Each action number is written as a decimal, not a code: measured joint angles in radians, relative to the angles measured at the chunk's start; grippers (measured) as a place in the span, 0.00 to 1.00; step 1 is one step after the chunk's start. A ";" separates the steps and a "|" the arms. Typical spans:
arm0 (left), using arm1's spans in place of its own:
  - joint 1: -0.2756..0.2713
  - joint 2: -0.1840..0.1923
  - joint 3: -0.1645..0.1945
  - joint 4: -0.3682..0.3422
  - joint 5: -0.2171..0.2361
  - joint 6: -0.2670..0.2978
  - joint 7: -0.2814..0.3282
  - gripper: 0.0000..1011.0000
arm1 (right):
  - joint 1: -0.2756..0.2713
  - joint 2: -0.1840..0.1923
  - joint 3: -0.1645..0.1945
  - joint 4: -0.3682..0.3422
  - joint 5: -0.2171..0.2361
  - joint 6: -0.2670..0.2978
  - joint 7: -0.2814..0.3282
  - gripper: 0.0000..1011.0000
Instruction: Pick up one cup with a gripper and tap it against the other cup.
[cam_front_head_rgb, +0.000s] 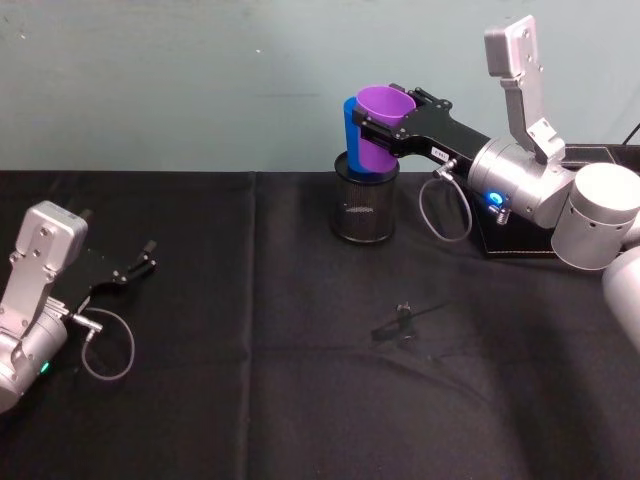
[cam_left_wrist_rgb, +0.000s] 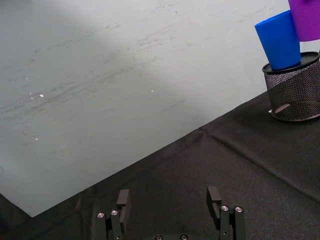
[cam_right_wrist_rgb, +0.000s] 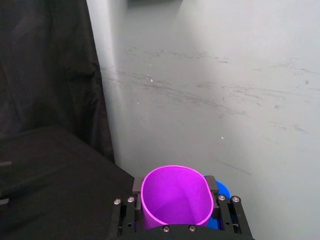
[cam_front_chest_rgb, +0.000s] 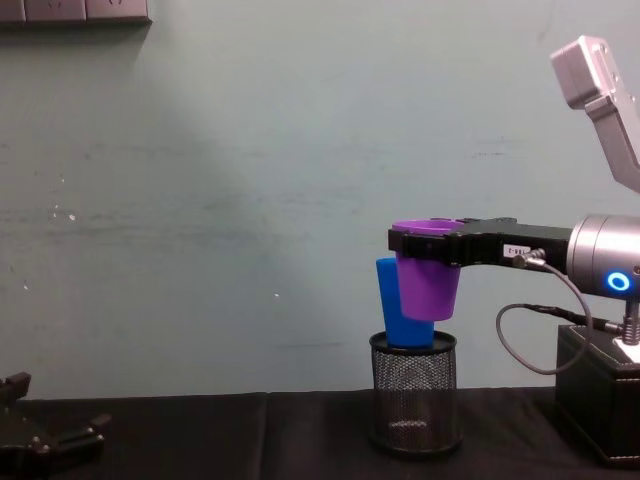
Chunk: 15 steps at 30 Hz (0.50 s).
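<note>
My right gripper's (cam_front_head_rgb: 383, 126) fingers pinch the purple cup (cam_front_chest_rgb: 430, 285) under its rim, beside the blue cup (cam_front_chest_rgb: 392, 310). Light, slick plastic; probably squeezes easily. Left gripper (cam_front_head_rgb: 135, 268) parked, fingers spread.

The other cup (cam_front_chest_rgb: 389, 300) stands on the pen holder (cam_front_chest_rgb: 413, 395), one cup (cam_front_chest_rgb: 430, 285) at its right

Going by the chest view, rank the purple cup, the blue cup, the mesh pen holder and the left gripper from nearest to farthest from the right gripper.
1. purple cup, clamped in the right gripper itself.
2. blue cup, right beside the purple one, on its left.
3. mesh pen holder, directly below, holding up the blue cup.
4. left gripper, far off at the lower left.
</note>
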 joint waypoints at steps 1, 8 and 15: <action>0.000 0.000 0.000 0.000 0.000 0.000 0.000 0.99 | 0.000 0.000 0.000 0.000 0.000 0.000 0.000 0.73; 0.000 0.000 0.000 0.000 0.000 0.000 0.000 0.99 | 0.000 0.000 0.000 0.000 0.000 0.000 0.000 0.73; 0.000 0.000 0.000 0.000 0.000 0.000 0.000 0.99 | 0.000 0.000 0.000 0.000 0.000 0.000 0.000 0.73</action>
